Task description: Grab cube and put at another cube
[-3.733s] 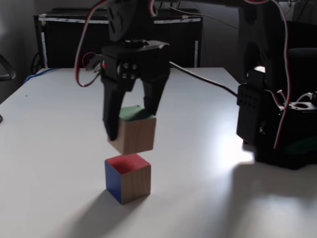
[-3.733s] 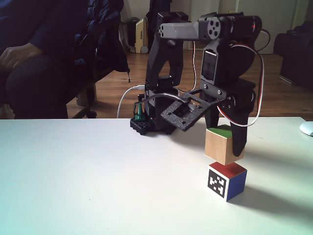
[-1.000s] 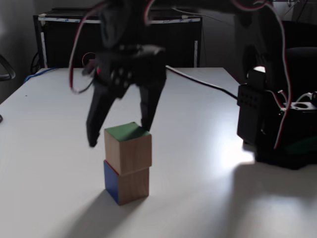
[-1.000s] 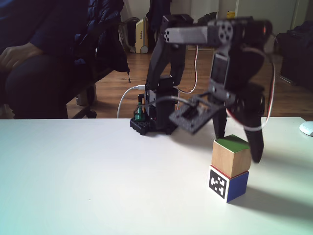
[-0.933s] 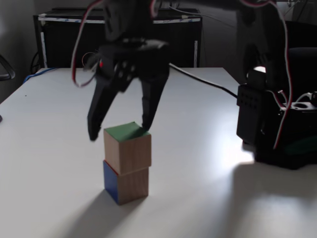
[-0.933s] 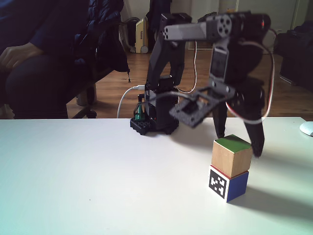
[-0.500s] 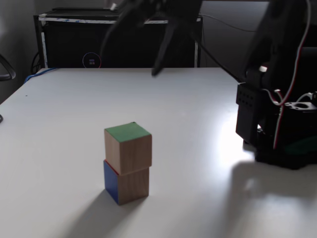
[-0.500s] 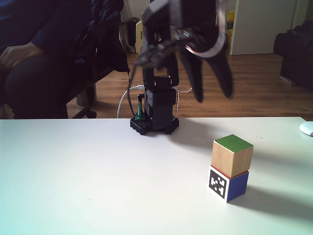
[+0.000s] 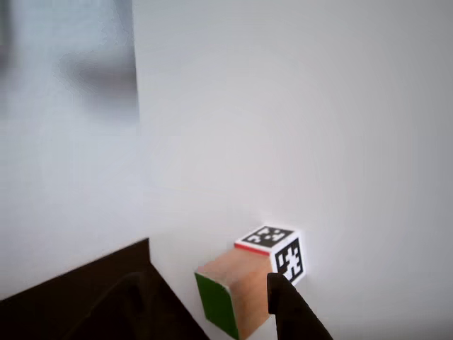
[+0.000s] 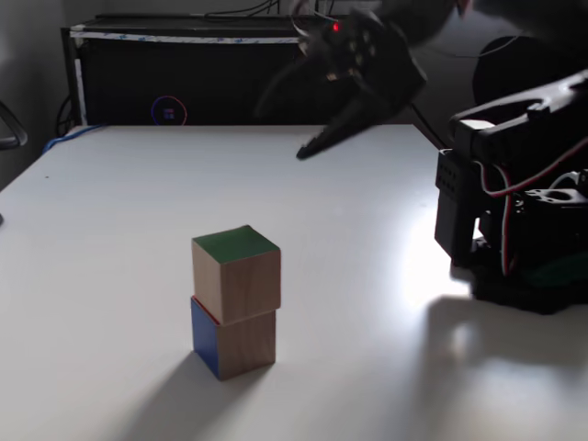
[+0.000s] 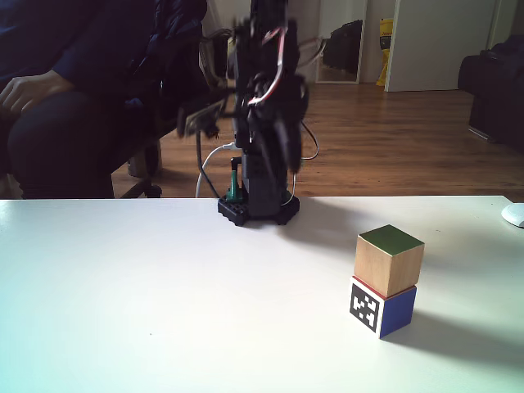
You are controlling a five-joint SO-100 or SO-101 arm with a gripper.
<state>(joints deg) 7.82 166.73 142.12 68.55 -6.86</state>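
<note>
Wooden and green-topped, the cube (image 10: 236, 273) sat squarely stacked on the other cube (image 10: 232, 344), whose marker face (image 11: 365, 307) showed in a fixed view, both on the white table (image 10: 110, 230). The gripper (image 10: 312, 129) hung blurred in the air, well apart from the stack, fingers spread and holding nothing. A person's hand (image 11: 29, 86) rested behind the table in a fixed view.

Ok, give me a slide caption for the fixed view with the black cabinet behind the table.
Green-topped wooden cube stacked on the marker cube, gripper open, raised and clear.
</note>
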